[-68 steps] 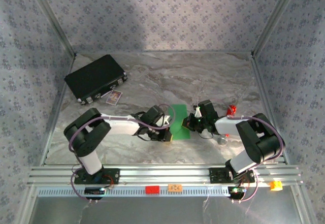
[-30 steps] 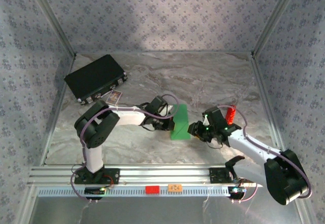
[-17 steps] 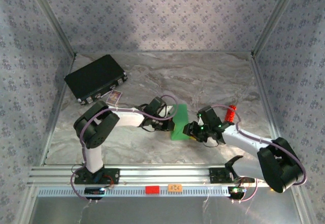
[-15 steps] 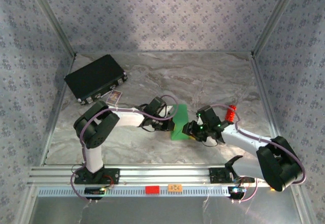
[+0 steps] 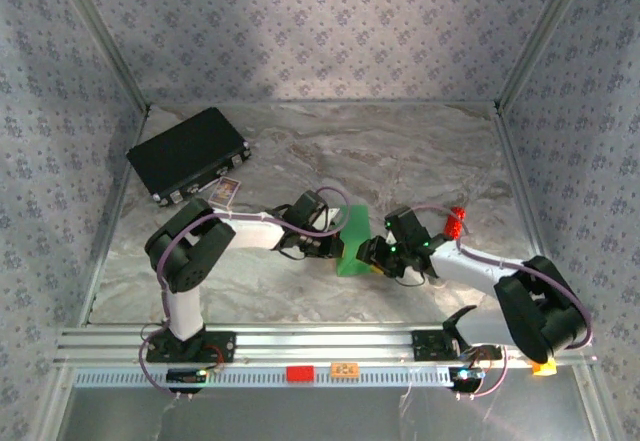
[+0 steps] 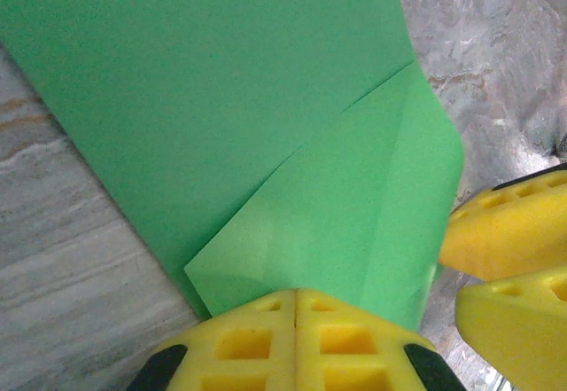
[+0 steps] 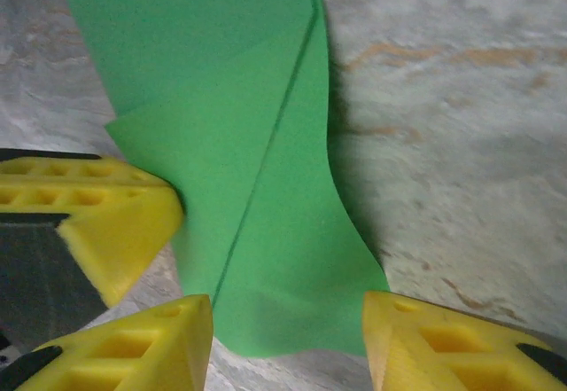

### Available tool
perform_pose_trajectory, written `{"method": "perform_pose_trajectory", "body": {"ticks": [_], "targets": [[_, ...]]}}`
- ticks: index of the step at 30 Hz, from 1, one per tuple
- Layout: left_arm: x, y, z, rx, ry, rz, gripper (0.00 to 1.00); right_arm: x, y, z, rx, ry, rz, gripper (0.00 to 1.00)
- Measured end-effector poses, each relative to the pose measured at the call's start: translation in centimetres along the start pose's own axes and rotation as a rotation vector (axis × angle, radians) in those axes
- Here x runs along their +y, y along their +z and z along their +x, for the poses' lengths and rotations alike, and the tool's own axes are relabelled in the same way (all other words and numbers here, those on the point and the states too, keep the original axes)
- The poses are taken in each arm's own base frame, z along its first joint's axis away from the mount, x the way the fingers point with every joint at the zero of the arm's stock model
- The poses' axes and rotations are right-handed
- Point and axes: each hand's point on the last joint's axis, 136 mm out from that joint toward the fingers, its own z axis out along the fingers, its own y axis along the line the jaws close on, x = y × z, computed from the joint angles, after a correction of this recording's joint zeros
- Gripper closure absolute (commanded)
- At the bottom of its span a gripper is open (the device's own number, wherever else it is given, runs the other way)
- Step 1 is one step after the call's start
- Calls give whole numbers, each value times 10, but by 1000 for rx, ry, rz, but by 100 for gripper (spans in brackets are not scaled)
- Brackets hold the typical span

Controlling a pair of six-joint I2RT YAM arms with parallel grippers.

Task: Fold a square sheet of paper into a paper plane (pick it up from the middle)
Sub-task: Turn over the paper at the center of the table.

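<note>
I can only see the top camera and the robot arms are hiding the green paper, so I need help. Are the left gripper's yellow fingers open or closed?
Observer: Closed. In the left wrist view, the left gripper has its yellow foam fingers pressed together at the near edge of the thin bright-green sheet of paper.
Operator: Is the paper folded at all?
Observer: Yes. One part is folded over the rest, and its slanted edge runs across the sheet.
Operator: What about the other gripper?
Observer: In the right wrist view, the right gripper is open. Its yellow fingers stand apart, one on each side of the paper's near end.
</note>
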Motion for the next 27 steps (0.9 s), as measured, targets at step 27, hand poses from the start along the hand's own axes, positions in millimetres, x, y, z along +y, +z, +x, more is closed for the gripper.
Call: {"method": "perform_pose_trajectory", "body": {"ticks": [27], "targets": [[0,-1,1,3,-1,-4,100,19,1,-45,-50,39,-89,47]]}}
